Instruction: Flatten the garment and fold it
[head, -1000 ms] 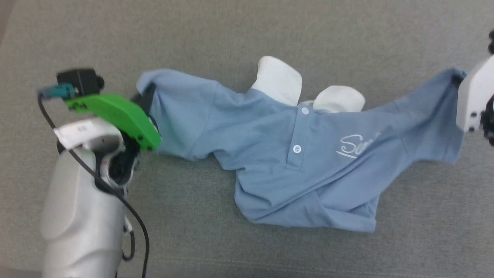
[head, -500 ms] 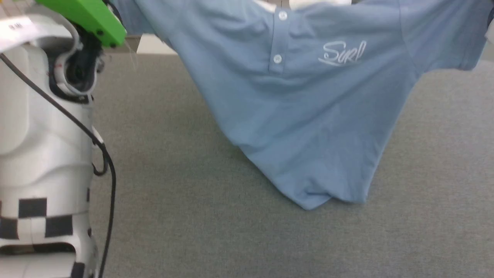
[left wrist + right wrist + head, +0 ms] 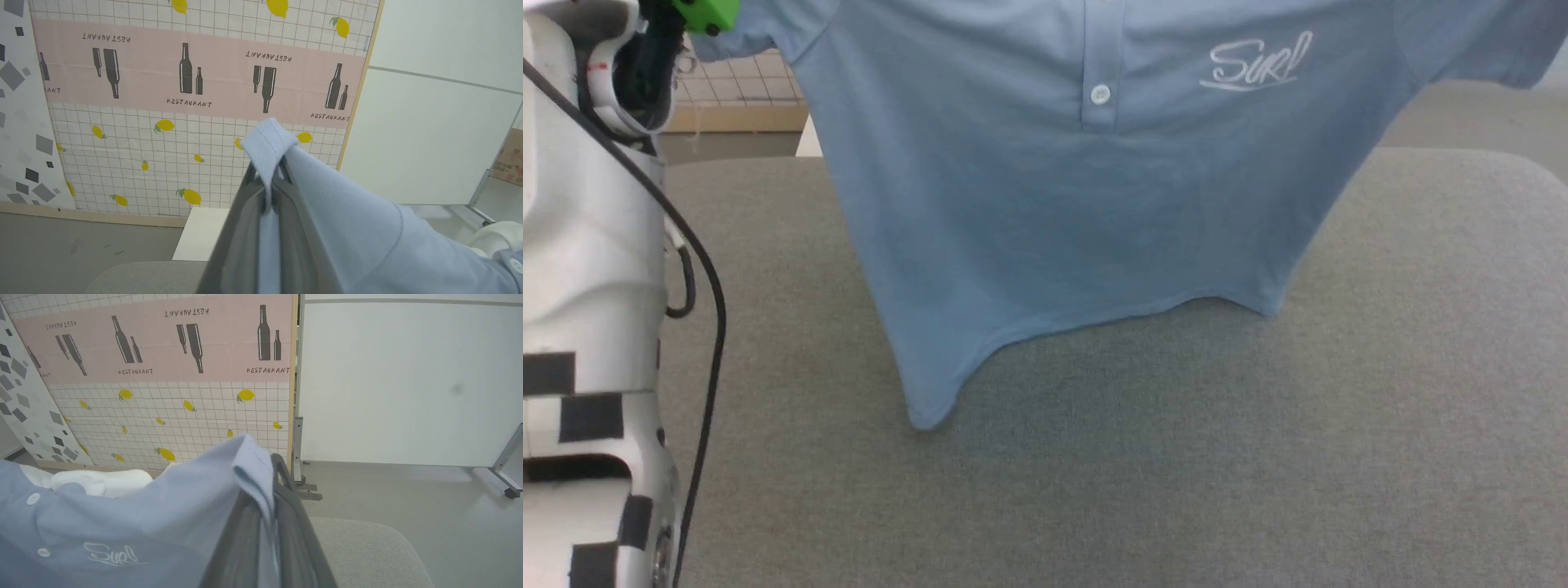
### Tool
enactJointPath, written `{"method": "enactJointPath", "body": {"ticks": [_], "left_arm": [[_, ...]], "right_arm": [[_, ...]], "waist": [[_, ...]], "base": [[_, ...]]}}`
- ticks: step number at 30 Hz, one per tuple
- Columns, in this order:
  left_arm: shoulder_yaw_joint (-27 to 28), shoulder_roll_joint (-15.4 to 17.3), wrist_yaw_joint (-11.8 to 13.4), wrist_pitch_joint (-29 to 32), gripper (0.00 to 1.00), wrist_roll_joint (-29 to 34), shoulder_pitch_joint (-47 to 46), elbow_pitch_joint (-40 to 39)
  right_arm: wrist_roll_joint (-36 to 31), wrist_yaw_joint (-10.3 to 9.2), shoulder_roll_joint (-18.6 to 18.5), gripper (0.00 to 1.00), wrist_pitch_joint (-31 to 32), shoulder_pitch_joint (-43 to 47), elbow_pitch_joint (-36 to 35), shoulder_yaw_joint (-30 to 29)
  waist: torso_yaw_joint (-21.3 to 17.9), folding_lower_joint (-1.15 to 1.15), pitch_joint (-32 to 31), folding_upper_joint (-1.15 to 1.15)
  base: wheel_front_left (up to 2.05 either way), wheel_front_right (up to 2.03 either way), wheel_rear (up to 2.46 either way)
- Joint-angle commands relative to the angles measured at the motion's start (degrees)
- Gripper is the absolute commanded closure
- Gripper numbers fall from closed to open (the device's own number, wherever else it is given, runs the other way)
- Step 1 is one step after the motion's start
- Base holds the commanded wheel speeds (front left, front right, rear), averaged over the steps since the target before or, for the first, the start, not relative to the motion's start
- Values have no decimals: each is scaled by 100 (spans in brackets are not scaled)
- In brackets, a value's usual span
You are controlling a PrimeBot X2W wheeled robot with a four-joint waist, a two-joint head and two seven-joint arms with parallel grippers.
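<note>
Light blue cotton: the garment [image 3: 1045,204] hangs in front of me, logo and buttons facing me, spread between my two grippers above the grey padded surface [image 3: 1258,457].
Left gripper [image 3: 267,179]: clamped on one sleeve end, with cloth poking past my fingertips.
Right gripper [image 3: 271,477]: pinched on the other sleeve end in the same way.
Done: lifted and stretched wide, and the body hangs mostly smooth.
To do: lay it flat on the surface, then make every fold.
Hem: uneven. The corner on my left dips lowest, and I cannot tell whether it touches the surface.
Room: bare surface lies under and before the shirt. Beyond its far edge are floor, a lemon-patterned wall panel [image 3: 163,134] and a white board [image 3: 408,375].
</note>
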Motion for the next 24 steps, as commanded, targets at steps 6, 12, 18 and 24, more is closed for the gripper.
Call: {"method": "enactJointPath", "body": {"ticks": [6, 12, 18, 24], "left_arm": [[-103, 247, 106, 62, 100, 258, -779, 157], [-155, 363, 272, -68, 100, 499, -1894, 218], [-199, 309, 329, -618, 100, 665, -2951, 222], [67, 267, 286, -1511, 100, 494, -3521, 405]], "right_arm": [[-479, -8, 256, 100, 134, -731, 99, -299], [-1273, -8, 485, 100, -138, -1955, 304, -585], [-1934, -8, 881, 100, -1102, -3274, 587, -1087], [-2257, -8, 1179, 100, -2177, -4177, 1008, -1313]], "waist": [[-73, 1, 1160, 0], [-112, 1, 2285, 0], [-125, 1, 3018, 0], [-169, 1, 3447, 0]], "base": [[0, 0, 0], [0, 0, 0], [0, 0, 0], [0, 0, 0]]}}
